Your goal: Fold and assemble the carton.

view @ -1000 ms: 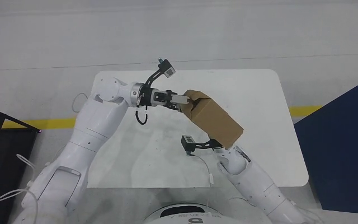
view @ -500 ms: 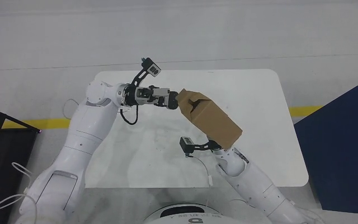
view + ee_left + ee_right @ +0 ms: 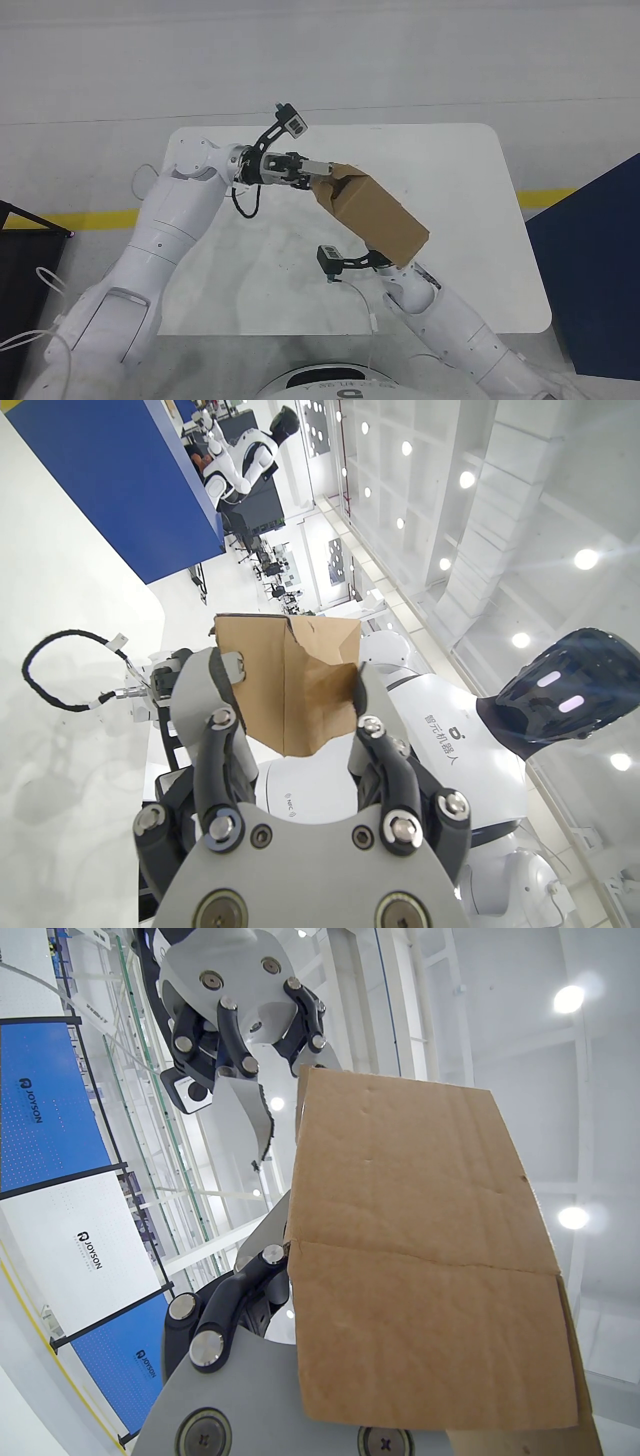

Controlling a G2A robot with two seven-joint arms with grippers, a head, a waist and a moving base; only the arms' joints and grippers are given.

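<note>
Top view: clamping the carton (image 3: 375, 215) by one end in the right gripper (image 3: 380, 260), off the table (image 3: 470, 180); straddling its opposite flapped end with the open left gripper (image 3: 318, 180), lying lengthwise from gripper to gripper

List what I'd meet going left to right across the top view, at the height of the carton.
Black stand at the picture's edge → left gripper → brown cardboard carton, held off the table → dark blue panel.
</note>
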